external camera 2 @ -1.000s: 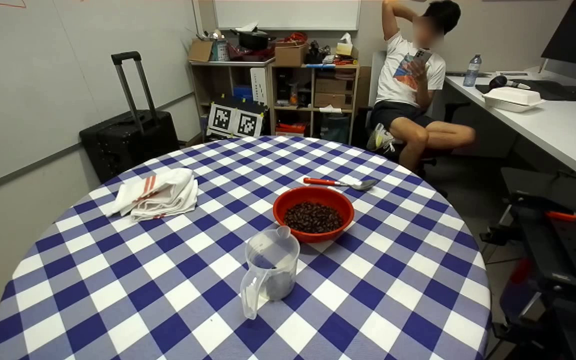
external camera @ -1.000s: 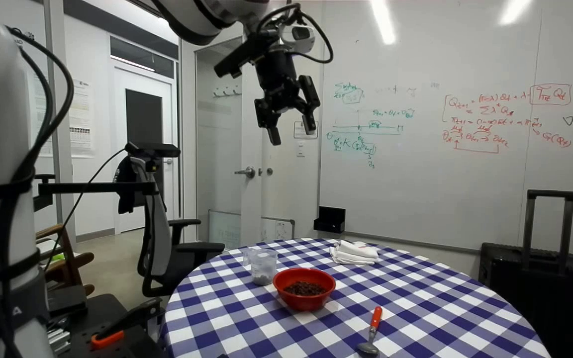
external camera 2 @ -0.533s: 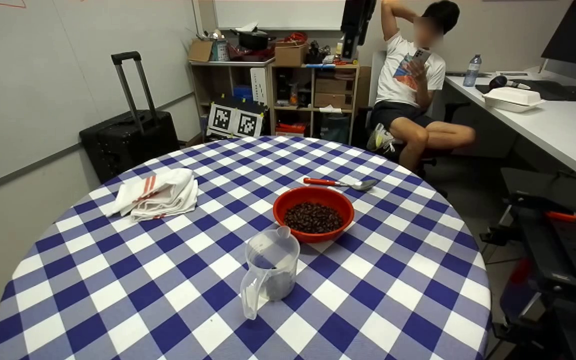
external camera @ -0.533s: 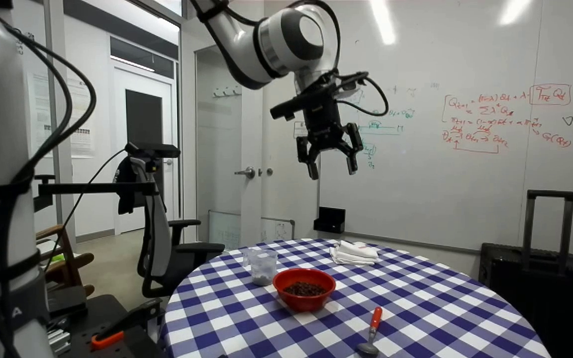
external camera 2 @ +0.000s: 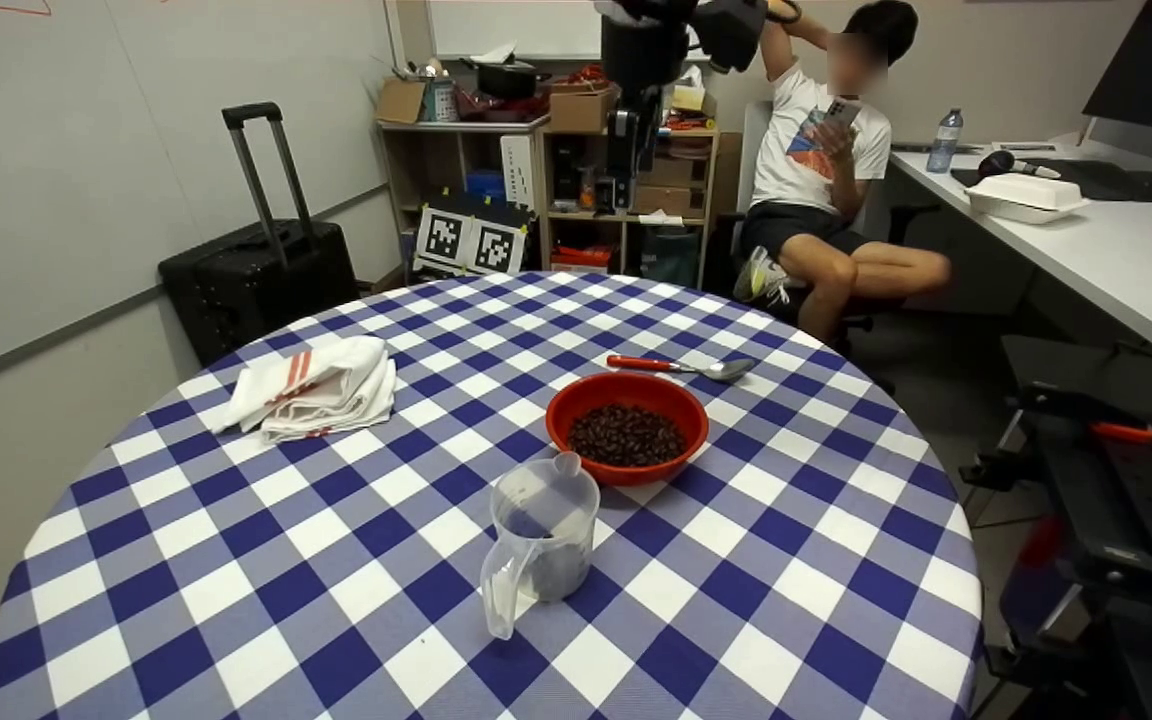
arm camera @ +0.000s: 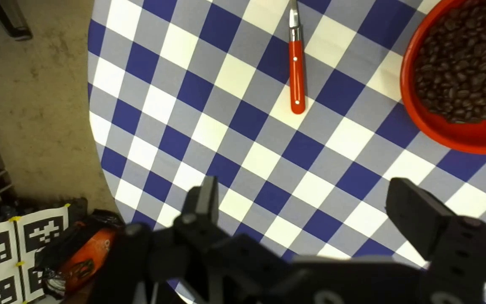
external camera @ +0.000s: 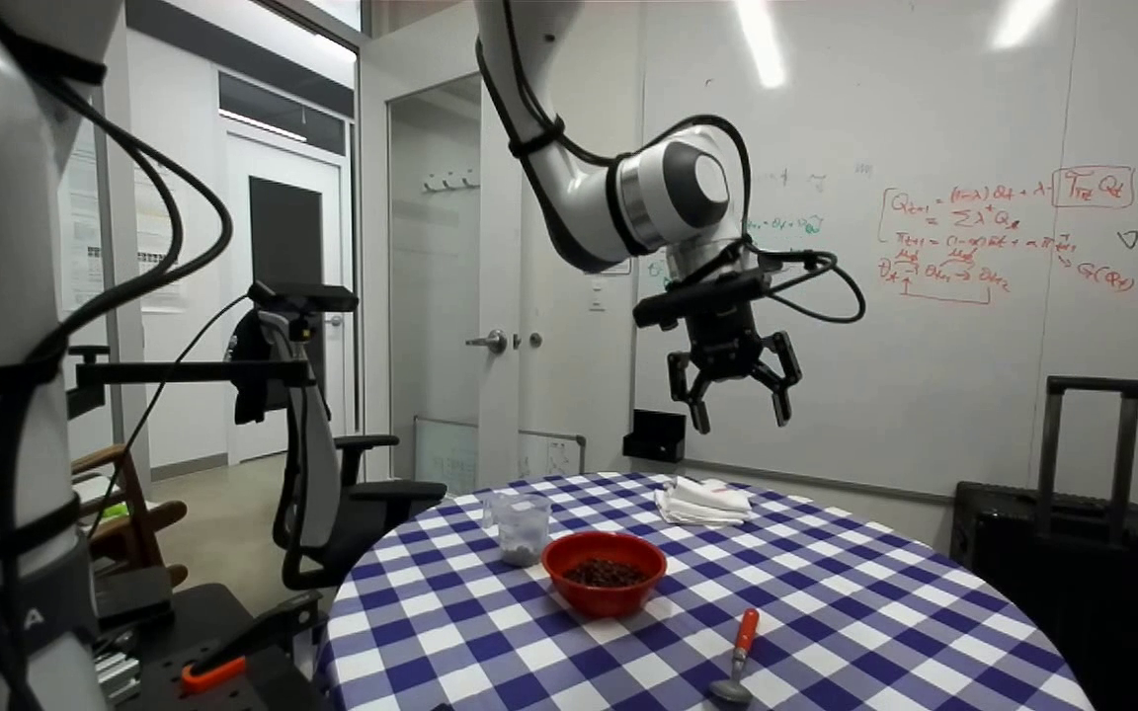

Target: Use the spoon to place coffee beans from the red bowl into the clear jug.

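The empty hand (arm camera: pixel 304 190) is spread apart; in the wrist view the red-handled spoon (arm camera: pixel 295 55) lies ahead, handle (arm camera: pixel 296 78) nearest, long axis across the closing direction.

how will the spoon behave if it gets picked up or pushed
The spoon will probably stay stiff: its head looks like metal and its handle looks riveted. That handle is slim and looks glossy, so it may twist in a grip. Lying flat on the tablecloth, it would likely swivel rather than tip if pushed at one end.
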### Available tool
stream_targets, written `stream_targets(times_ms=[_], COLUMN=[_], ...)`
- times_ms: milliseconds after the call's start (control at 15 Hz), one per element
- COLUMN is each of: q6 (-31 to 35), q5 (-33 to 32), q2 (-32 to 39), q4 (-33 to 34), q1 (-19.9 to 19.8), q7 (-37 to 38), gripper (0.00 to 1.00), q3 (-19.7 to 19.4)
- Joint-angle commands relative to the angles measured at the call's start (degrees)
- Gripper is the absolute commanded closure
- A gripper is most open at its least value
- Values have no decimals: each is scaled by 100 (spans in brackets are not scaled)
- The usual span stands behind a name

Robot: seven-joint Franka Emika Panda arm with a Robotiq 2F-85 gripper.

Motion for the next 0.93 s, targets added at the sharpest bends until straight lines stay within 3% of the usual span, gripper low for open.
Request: stream_targets(times_ms=[0, 467, 867], q6=[41, -173, -258], q5=[156, 795, 825], q2=[915, 2015, 2617], q4=[804, 1664, 1989], q1=[-20, -399, -532], q7=[-382, -1417, -1714], gripper=[0, 0, 0], q3=[-72, 230, 210])
